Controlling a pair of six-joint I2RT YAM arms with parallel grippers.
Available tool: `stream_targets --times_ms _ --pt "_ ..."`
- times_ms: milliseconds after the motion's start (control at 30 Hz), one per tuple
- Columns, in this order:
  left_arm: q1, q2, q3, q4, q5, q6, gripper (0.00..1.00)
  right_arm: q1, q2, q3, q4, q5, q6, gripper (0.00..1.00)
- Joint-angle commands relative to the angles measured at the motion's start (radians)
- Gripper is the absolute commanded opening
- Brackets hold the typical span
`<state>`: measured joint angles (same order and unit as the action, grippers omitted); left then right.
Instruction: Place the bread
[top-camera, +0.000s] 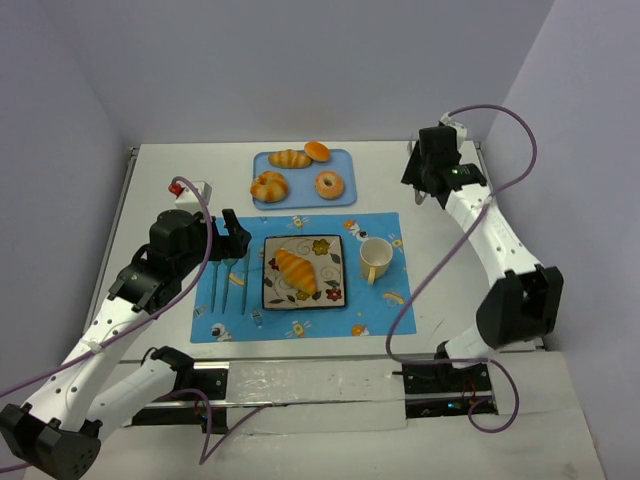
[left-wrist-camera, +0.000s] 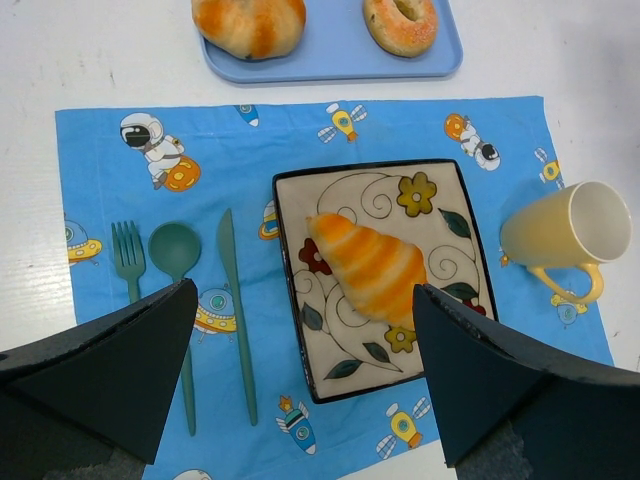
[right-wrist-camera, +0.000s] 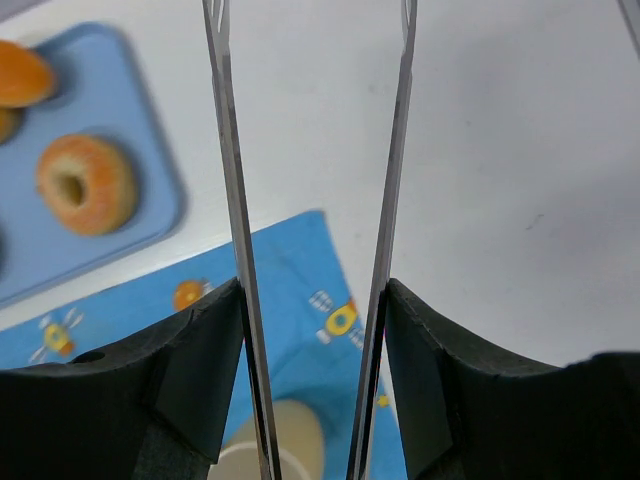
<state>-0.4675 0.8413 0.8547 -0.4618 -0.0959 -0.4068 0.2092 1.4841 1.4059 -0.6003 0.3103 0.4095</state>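
Bread (top-camera: 296, 271) lay diagonally on the square plate (top-camera: 340, 246) in the overhead view, so you could count the placing as done. The left gripper (top-camera: 236, 238) hovered just beside the plate, and the right gripper (top-camera: 425, 175) was well apart near the table's far right corner. From the left wrist you saw its fingers (left-wrist-camera: 130, 360) spread wide with nothing between them, the bread resting free on the plate below. From the right wrist, the fingers (right-wrist-camera: 190, 380) pressed against thin metal tongs (right-wrist-camera: 228, 150) whose blades held nothing. All that probably remained for you was to draw the arms clear.
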Motion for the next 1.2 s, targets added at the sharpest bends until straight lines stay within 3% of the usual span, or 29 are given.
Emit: stream_targets --times_ms 0,267,567,733,967,1167 --pt "0.006 -0.013 0.0 0.028 0.021 0.006 0.99 -0.063 0.089 0.054 0.042 -0.002 -0.024 0.62" --pt "0.006 -0.002 0.0 0.029 0.024 0.005 0.99 -0.198 0.323 0.096 0.082 -0.02 -0.037 0.61" --pt "0.004 0.013 0.0 0.031 0.028 0.008 0.99 -0.24 0.485 0.091 0.114 -0.066 -0.029 0.66" --pt "0.006 0.022 0.0 0.028 0.021 0.01 0.99 -0.241 0.525 0.122 0.094 -0.082 -0.032 0.69" --pt "0.006 0.025 0.0 0.028 0.021 0.008 0.99 -0.243 0.536 0.125 0.082 -0.092 -0.034 0.83" --pt "0.006 0.022 -0.002 0.028 0.018 0.008 0.99 -0.24 0.493 0.101 0.083 -0.088 -0.029 0.86"
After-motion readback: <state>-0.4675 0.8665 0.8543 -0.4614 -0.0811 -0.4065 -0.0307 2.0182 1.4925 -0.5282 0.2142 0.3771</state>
